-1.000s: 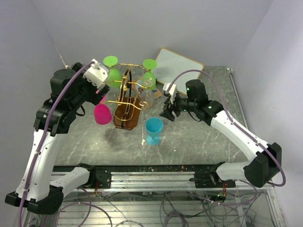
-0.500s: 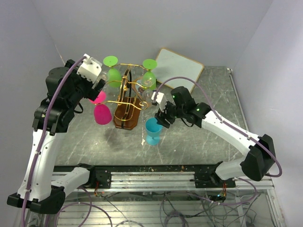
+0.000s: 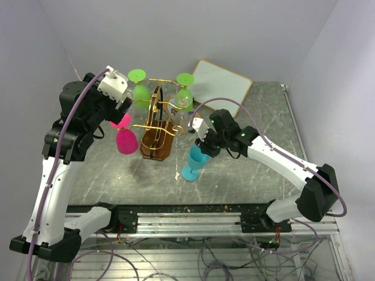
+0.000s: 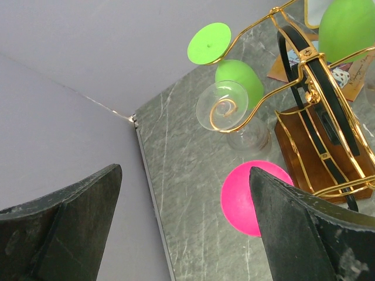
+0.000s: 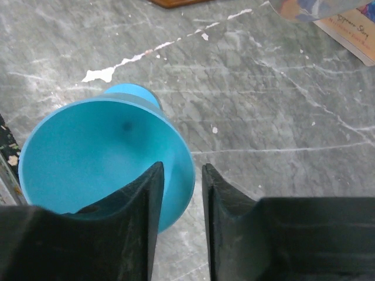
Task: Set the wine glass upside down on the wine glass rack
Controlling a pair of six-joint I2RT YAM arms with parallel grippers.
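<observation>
The blue wine glass [image 3: 195, 161] stands right of the rack, tilted, with its foot [image 3: 188, 173] on the table. My right gripper [image 3: 203, 147] is shut on its rim: in the right wrist view one finger is inside the bowl [image 5: 99, 158] and the other outside, and the gripper [image 5: 181, 167] pinches the wall. The gold wire wine glass rack [image 3: 157, 126] on its brown wooden base holds a pink glass [image 3: 126, 141], two green glasses [image 3: 141, 92] and two clear ones upside down. My left gripper [image 3: 121, 110] is open and empty just above the pink glass's foot [image 4: 249, 196].
A white tilted board [image 3: 222, 86] leans behind the rack at the back right. A printed card [image 5: 351, 35] lies on the table by the rack. In the left wrist view the rack's scroll arms [image 4: 234, 108] and a clear glass are close ahead.
My right gripper has moved down onto the blue glass, closed on its rim and tipped it. My left gripper drew back a little from the pink glass, which stays on the rack.
</observation>
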